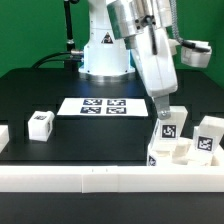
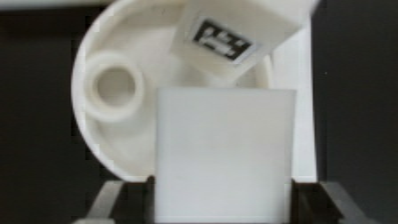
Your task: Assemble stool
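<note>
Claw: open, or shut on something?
Shut on a leg: the wrist view shows the claw pressing both sides of that white block.

Wide exterior, close wrist; shared leg (image 1: 168, 127) (image 2: 222, 150)

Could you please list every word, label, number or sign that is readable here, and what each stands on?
No words, brands or numbers are legible.
Square black-and-white tags, patterns only: marker board, leg at the exterior view's left, middle leg, leg at the exterior view's right.
Triangular warning sign on the robot base: symbol too small to read.
</note>
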Controlling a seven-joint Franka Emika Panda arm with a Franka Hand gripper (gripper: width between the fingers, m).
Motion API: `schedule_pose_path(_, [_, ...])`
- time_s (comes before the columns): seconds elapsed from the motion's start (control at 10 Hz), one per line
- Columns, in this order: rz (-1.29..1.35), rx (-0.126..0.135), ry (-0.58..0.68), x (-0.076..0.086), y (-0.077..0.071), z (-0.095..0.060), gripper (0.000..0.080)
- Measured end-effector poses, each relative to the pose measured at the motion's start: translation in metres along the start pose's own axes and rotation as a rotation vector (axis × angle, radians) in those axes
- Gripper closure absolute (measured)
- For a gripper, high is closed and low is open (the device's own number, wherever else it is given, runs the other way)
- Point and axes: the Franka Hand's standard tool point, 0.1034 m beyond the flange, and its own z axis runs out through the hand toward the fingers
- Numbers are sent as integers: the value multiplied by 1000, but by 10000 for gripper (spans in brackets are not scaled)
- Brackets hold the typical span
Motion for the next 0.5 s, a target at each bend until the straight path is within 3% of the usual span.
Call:
schedule_pose_path(0.2, [34, 1, -11, -2, 1, 1, 462])
schedule_pose_path(0.3, [5, 1, -11, -2, 1, 1, 383])
schedule_pose_path(0.4, [-46, 3, -12, -4, 0, 0, 209])
schedule_pose_path(0.5, [-112, 5, -12, -7, 0, -2, 209])
